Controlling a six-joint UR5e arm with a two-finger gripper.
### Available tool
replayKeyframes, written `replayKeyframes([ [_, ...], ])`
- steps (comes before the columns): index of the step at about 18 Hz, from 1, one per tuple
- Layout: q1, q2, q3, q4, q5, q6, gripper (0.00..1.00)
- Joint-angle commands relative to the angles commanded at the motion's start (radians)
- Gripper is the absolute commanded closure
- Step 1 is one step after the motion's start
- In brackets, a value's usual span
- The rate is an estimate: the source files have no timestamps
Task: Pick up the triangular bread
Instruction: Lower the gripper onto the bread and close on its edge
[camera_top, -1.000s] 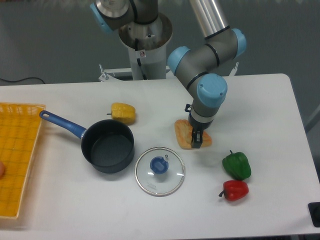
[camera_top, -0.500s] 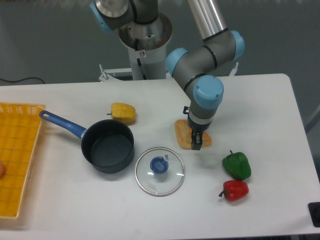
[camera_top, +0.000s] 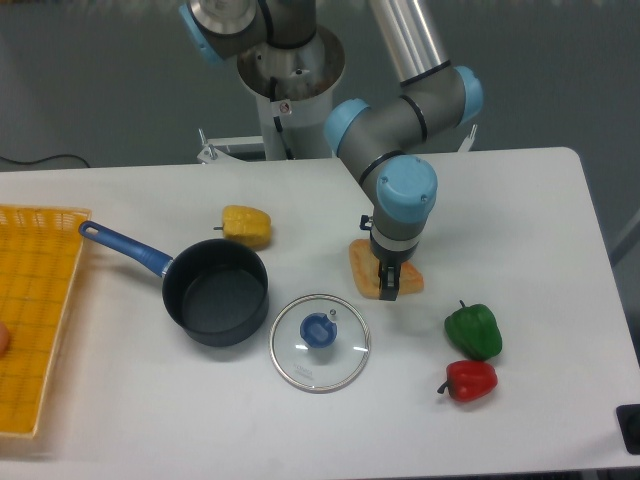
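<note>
The triangular bread (camera_top: 364, 270) lies flat on the white table right of centre, golden-orange with a browned crust. My gripper (camera_top: 388, 286) points straight down onto it. Its dark fingers (camera_top: 388, 280) cover the bread's middle and reach its near edge. From this angle the fingers read as one narrow dark block, so I cannot see a gap between them or tell whether they grip the bread. The bread rests on the table.
A yellow bell pepper (camera_top: 247, 225) sits to the left, beside a dark pot with a blue handle (camera_top: 215, 290). A glass lid (camera_top: 320, 341) lies in front of the bread. Green pepper (camera_top: 473, 330) and red pepper (camera_top: 468, 379) lie front right. A yellow basket (camera_top: 35, 310) is far left.
The arm's wrist has shifted slightly left, but the gripper has stayed over the bread. The bread has stayed where it was on the table.
</note>
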Motion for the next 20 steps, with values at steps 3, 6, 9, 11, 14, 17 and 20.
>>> replayKeyframes([
  [3,-0.006,-0.003,0.000,0.000,0.012,-0.002,0.13],
  [6,-0.008,-0.008,0.000,0.000,0.012,-0.002,0.15],
  [9,-0.008,-0.009,0.000,0.000,0.014,-0.011,0.25],
  [11,-0.008,-0.009,0.000,0.000,0.014,-0.014,0.32],
  [14,-0.008,-0.009,0.011,-0.002,0.014,-0.024,0.40],
  [17,-0.008,-0.008,0.025,-0.005,0.014,-0.045,0.56],
  [20,-0.008,-0.005,0.051,-0.017,0.017,-0.046,0.63],
])
